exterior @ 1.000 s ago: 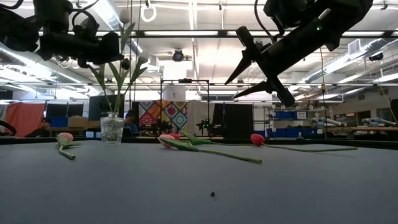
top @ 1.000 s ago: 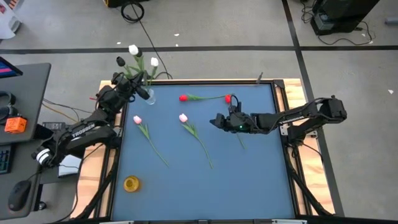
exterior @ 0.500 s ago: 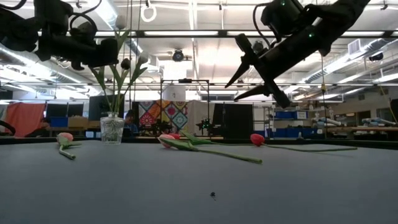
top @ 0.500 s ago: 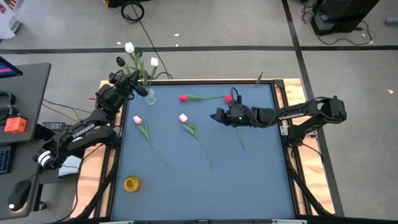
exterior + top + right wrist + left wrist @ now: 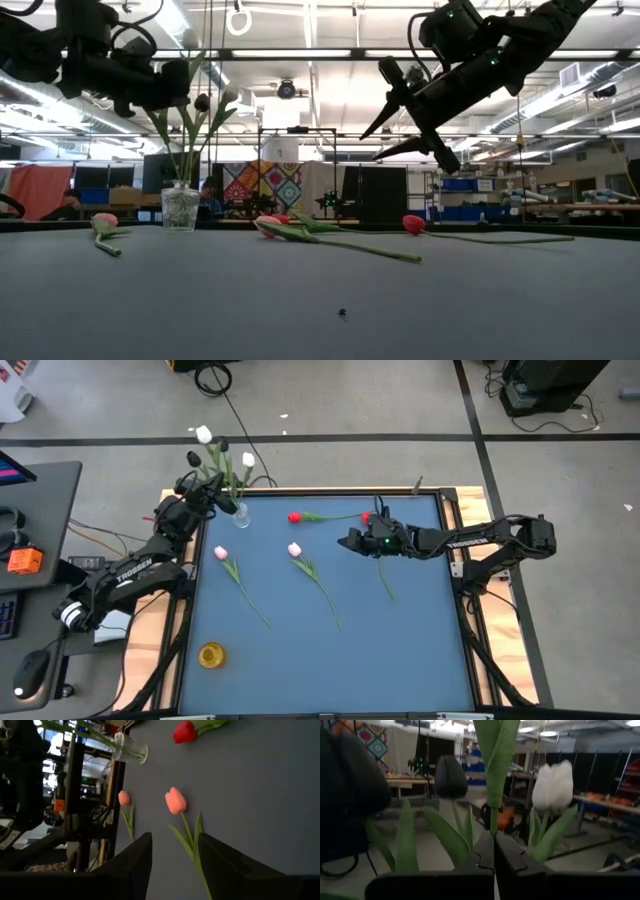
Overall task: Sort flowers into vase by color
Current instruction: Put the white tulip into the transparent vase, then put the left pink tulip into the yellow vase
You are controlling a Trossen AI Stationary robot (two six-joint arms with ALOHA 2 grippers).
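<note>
A clear glass vase (image 5: 241, 515) stands at the table's far left corner with two white tulips (image 5: 204, 435) (image 5: 248, 460) and two dark ones (image 5: 192, 458) standing in it. My left gripper (image 5: 222, 493) is above the vase, shut on one stem. On the blue mat lie two red tulips (image 5: 295, 517) (image 5: 367, 517) and two pink ones (image 5: 221, 553) (image 5: 294, 549). My right gripper (image 5: 343, 544) hovers open above the mat, beside the right red tulip. It points toward the pink tulip (image 5: 175, 801), with nothing between its fingers. My left gripper pinches one thin green stem (image 5: 493, 824) between its two fingertips (image 5: 485, 851), some way above the vase. The fingers lie about level, across the upright stem. A long leaf (image 5: 495, 750) rises above the hold. The flower's head is out of the wrist view.
A round yellow thing (image 5: 211, 655) lies near the mat's near left corner. Wooden rails (image 5: 455, 520) frame the table. A desk with a mouse (image 5: 30, 675) stands past the left edge. The mat's near right part is free.
My right gripper has swung toward the table's far edge, staying open and above the mat. The head of the tallest white tulip has tipped a little toward the left, while its stem stays in my left gripper.
</note>
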